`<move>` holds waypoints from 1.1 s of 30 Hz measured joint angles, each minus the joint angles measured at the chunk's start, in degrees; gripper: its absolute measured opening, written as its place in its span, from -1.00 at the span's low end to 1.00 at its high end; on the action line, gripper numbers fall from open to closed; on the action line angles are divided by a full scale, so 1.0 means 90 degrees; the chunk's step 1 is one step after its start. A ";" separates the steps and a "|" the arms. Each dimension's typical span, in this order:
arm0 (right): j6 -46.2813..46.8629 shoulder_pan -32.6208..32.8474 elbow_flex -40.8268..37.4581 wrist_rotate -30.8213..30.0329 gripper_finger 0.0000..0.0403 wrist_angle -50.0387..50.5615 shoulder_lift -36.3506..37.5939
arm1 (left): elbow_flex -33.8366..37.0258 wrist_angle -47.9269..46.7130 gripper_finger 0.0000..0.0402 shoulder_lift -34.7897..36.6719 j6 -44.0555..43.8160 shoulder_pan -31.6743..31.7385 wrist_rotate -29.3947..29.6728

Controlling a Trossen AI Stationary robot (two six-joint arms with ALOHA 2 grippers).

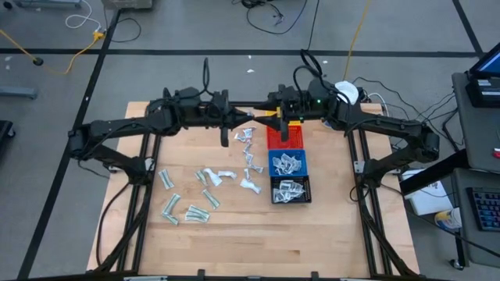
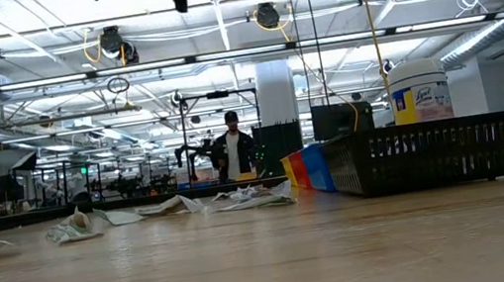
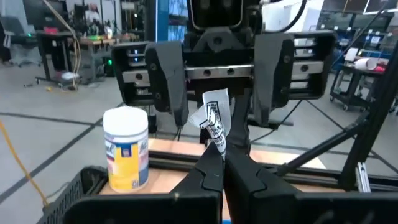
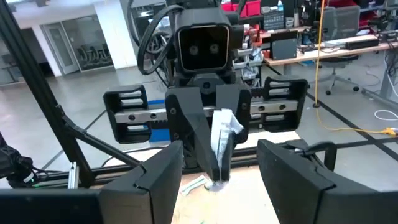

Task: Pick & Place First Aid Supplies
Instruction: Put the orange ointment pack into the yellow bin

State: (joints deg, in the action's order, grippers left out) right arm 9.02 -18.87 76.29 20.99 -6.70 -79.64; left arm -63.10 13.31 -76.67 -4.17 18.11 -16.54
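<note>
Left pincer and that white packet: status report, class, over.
Left pincer shut on crumpled white packet with black print, held high. Right pincer open, facing it, not gripping. Packet between them.

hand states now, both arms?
Left hand: closed on a white packet, raised mid-table.
Right hand: open, empty, facing the left one.

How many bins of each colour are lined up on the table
Red bin: 1
Blue bin: 1
Black bin: 1
Yellow bin, only an edge showing in the low view: 1
Total: 4
</note>
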 joint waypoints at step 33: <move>-0.0209 -0.0756 -0.0006 0.0561 -1.00 0.0711 0.0046 | -0.0397 -0.0673 -0.37 -0.0516 -0.1772 0.0176 -0.1009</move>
State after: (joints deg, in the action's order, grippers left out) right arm 7.14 -25.68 76.23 26.04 -0.30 -79.22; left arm -66.67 7.26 -81.32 -20.12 19.70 -25.62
